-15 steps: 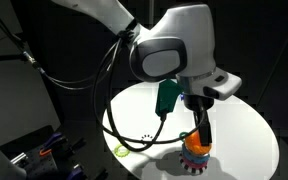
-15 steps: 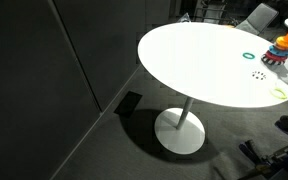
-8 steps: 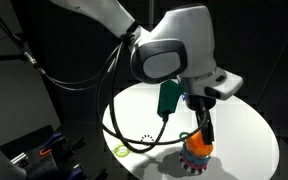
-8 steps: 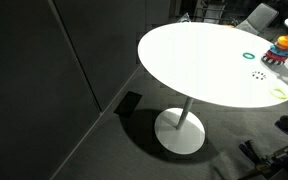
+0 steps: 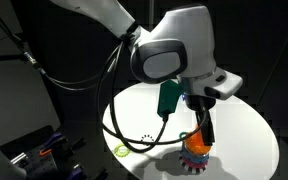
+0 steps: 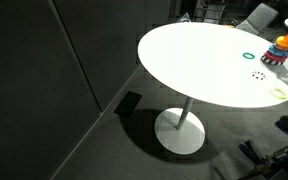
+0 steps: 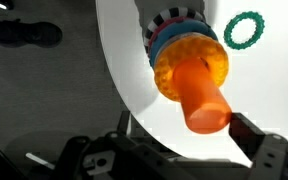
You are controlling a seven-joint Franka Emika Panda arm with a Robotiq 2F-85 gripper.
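White round tabletop [image 5: 246, 128] in a dark room; the tool [image 5: 203, 135], jaws apart, hangs over the orange cone [image 7: 199, 92] of the stacking toy [image 7: 172, 42]. It looks off-centre there, clear of the green ring [image 7: 245, 30].

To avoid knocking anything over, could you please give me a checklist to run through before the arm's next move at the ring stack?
1. The claw is open: ok.
2. The claw sits over the orange peg: ok.
3. The ring stack stands upright on the white table: ok.
4. The green ring lies apart from the stack: ok.
5. The peg is free of contact with the claw: cannot tell.
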